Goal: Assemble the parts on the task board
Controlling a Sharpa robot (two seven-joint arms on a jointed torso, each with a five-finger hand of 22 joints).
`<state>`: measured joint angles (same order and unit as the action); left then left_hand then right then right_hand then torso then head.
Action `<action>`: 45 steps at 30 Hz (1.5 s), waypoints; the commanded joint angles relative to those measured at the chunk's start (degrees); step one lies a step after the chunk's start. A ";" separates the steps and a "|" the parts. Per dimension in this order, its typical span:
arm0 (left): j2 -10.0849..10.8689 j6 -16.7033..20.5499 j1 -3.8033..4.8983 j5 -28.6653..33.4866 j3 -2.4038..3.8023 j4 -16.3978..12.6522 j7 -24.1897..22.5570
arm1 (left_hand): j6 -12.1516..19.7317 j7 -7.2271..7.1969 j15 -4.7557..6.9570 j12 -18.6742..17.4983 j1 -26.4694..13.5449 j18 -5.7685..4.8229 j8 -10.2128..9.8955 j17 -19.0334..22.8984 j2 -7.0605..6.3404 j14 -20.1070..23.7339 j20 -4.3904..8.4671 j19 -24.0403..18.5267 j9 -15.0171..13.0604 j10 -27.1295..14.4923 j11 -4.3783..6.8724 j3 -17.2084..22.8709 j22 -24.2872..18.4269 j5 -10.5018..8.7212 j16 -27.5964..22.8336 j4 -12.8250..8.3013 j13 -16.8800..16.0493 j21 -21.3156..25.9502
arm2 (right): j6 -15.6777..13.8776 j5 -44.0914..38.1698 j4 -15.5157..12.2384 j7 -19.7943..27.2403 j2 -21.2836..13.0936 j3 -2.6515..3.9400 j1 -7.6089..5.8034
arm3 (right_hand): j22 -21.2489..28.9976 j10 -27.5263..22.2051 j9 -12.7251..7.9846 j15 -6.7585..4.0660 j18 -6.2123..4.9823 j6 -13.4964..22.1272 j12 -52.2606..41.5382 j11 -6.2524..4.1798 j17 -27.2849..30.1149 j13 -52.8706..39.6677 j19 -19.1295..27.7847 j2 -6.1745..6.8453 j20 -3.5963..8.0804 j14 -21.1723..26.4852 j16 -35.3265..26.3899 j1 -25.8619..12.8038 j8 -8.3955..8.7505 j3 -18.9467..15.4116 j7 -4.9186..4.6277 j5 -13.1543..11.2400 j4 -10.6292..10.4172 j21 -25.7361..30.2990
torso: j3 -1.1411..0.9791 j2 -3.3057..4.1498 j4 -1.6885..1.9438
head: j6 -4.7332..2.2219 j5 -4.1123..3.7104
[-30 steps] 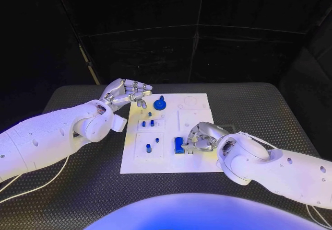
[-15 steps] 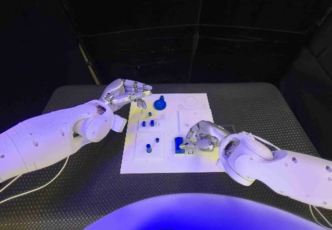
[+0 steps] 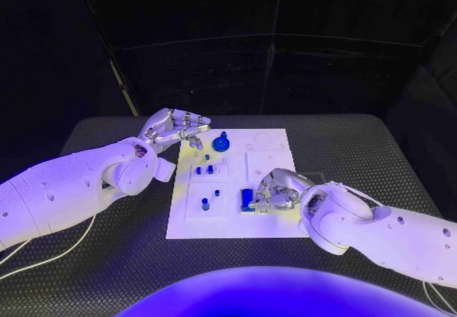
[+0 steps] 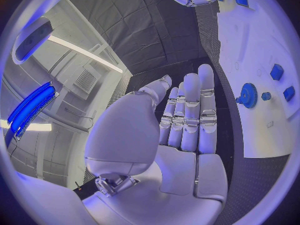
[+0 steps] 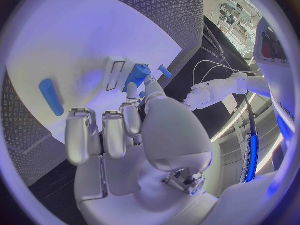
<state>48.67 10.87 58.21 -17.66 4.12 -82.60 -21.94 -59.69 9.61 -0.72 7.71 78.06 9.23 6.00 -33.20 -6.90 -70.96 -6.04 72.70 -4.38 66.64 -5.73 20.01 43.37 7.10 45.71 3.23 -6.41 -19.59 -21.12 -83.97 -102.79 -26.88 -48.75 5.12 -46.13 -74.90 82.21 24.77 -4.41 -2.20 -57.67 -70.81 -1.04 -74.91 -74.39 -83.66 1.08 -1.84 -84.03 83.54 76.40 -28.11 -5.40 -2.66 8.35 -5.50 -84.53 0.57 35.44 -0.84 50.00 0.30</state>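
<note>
Presently: both my hands at the task board, right on a blue block

Left hand: raised at the far left corner of the task board, palm turned inward, fingers extended side by side and lightly curled at the tips. It holds nothing and touches nothing.

Right hand: low over the near right part of the board, knuckles up, fingers bent downward. Thumb and one finger close on the blue block from its right side; the remaining fingers hang curled, clear of the board.

Task board: white plate, long axis running near to far on the black table.

Contents, far to near:
- blue gear, standing near the far edge, just right of my left hand; a small knob sits on top.
- small blue peg, upright, just nearer than the gear.
- two short blue pegs, side by side in a recessed square left of centre.
- two more blue pegs in the next square toward me.
- blue block, upright at the board's middle, long axis lying near to far, touching my right fingers.
- blue cylinder, lying flat on the board, well apart from the block.
</note>
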 commanded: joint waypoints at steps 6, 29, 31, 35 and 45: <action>-0.01 -0.35 0.09 0.29 0.05 -0.10 -0.23 | 0.20 0.24 -0.15 -0.10 0.03 1.17 -0.25 0.09 0.64 0.43 -0.41 -0.07 0.07 -0.49 -0.02 -0.28 -0.05 0.17 -0.29 -0.07 -0.08 0.35 | -1.68 -2.56 0.41 -3.14 0.71 0.03 -0.07 | -7.02 0.52 0.33 -0.71 -0.02 -0.74 -0.22 -0.79 -4.25 -0.07 -0.38 -0.57 0.23 -3.87 0.38 0.65 -0.63 0.16 0.40 -0.13 0.88 -0.32 | 0.00 -0.04 -0.07 | 0.00 0.09; 0.23 -0.42 0.09 0.29 0.04 -0.23 -0.28 | 0.20 0.24 -0.15 -0.10 0.03 1.17 -0.25 0.09 0.64 0.43 -0.41 -0.07 0.07 -0.49 -0.02 -0.28 -0.05 0.17 -0.29 -0.07 -0.08 0.35 | -8.92 1.84 -2.25 1.78 -4.20 0.00 -0.05 | -6.04 -0.05 -1.24 0.05 -0.24 4.09 1.14 0.50 -2.91 0.70 0.37 -1.57 -0.01 -3.58 -0.48 -0.15 3.24 0.24 -1.47 2.99 1.13 0.38 | 0.03 -0.07 -0.16 | 0.00 -0.52; 0.26 -0.42 0.08 0.29 0.04 -0.24 -0.29 | 0.20 0.24 -0.15 -0.10 0.03 1.17 -0.25 0.09 0.64 0.43 -0.41 -0.07 0.07 -0.49 -0.02 -0.28 -0.05 0.17 -0.29 -0.07 -0.08 0.35 | -8.68 2.62 -2.64 2.14 -5.91 0.00 -0.05 | -5.88 -0.21 -2.14 0.60 -0.27 4.87 1.47 1.09 -2.74 0.89 0.50 -1.77 -0.47 -3.54 -0.61 -0.38 5.01 0.27 -2.16 3.38 1.12 0.51 | 0.02 -0.08 -0.19 | 0.00 -0.85; 0.28 -0.41 0.08 0.29 0.04 -0.27 -0.33 | 0.20 0.24 -0.15 -0.10 0.03 1.17 -0.25 0.09 0.64 0.43 -0.41 -0.07 0.07 -0.49 -0.02 -0.28 -0.05 0.17 -0.29 -0.07 -0.08 0.35 | -7.64 3.29 -3.03 2.00 -9.02 -0.01 -0.05 | -5.73 -0.52 -4.55 1.37 -0.35 4.17 2.30 1.84 -2.50 1.39 0.63 -2.01 -1.38 -3.50 -0.81 -0.83 8.89 0.22 -2.95 3.49 1.19 0.66 | 0.10 -0.12 -0.18 | 0.00 -1.42; 0.10 -0.47 0.06 0.29 0.03 -0.24 -0.39 | 0.20 0.24 -0.17 -0.08 0.00 1.16 -0.27 0.10 0.65 0.46 -0.42 -0.06 0.07 -0.52 -0.03 -0.35 -0.11 0.16 -0.29 -0.04 -0.10 0.41 | -6.35 -2.30 -1.93 -1.36 -11.80 -0.04 0.04 | -6.92 0.32 -6.81 1.33 -0.06 0.41 0.95 1.74 -3.76 0.18 -0.26 -1.76 -1.60 -3.79 -0.08 -2.34 12.39 -0.41 -2.72 4.55 0.73 -0.08 | -0.10 0.02 -0.13 | 0.00 -2.34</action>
<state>48.84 10.86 58.20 -17.64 4.12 -82.73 -21.92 -59.69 9.61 -0.93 7.71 78.06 9.23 6.00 -33.15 -6.90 -70.76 -6.04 72.70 -4.38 66.64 -5.73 20.01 43.31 7.10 45.71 3.23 -6.46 -19.36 -27.76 -83.49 -104.77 -26.81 -60.54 5.09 -46.06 -74.93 82.02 18.03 -3.26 -2.21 -56.89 -69.63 0.80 -74.92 -73.65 -83.55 -0.85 -3.39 -83.94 83.15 74.69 -16.01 -5.46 -5.36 12.54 -4.73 -84.39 0.55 35.38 -1.02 50.00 -1.87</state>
